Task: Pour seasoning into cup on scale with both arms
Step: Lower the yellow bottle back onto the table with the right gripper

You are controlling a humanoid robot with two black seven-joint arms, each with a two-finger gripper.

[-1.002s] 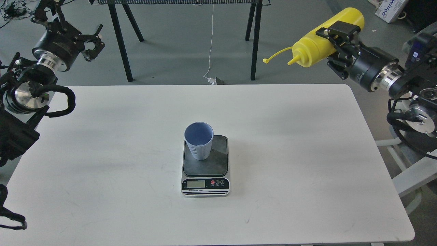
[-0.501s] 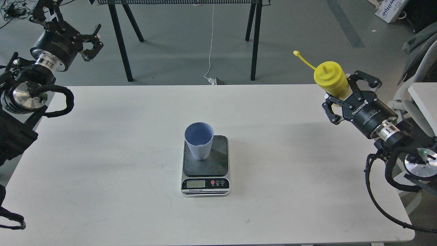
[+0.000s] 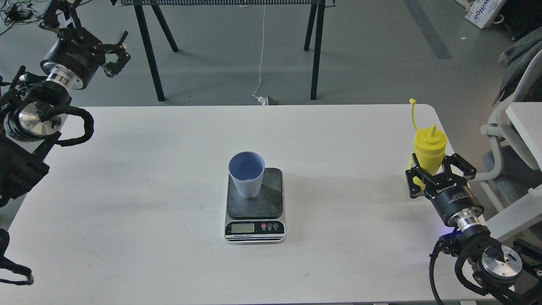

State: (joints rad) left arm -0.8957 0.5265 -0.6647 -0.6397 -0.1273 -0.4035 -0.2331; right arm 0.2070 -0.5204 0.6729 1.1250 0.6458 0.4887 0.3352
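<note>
The light-blue cup (image 3: 247, 174) stands upright on the back left of the scale's dark plate (image 3: 269, 198), at the table's middle. The yellow seasoning bottle (image 3: 428, 146) is upright near the table's right edge, nozzle up, with its tethered cap sticking up to the left. My right gripper (image 3: 438, 168) is around the bottle's lower part, its fingers closed against the sides. My left gripper (image 3: 117, 53) is open and empty, raised beyond the table's far left corner, far from the cup.
The white table (image 3: 127, 190) carries only the scale, cup and bottle. Black stand legs (image 3: 148, 51) rise beyond its far edge. A grey chair (image 3: 508, 135) stands just off the right edge.
My right gripper has swung the bottle from tilted and high at the back right down to upright near the table's right edge. The left arm has barely moved.
</note>
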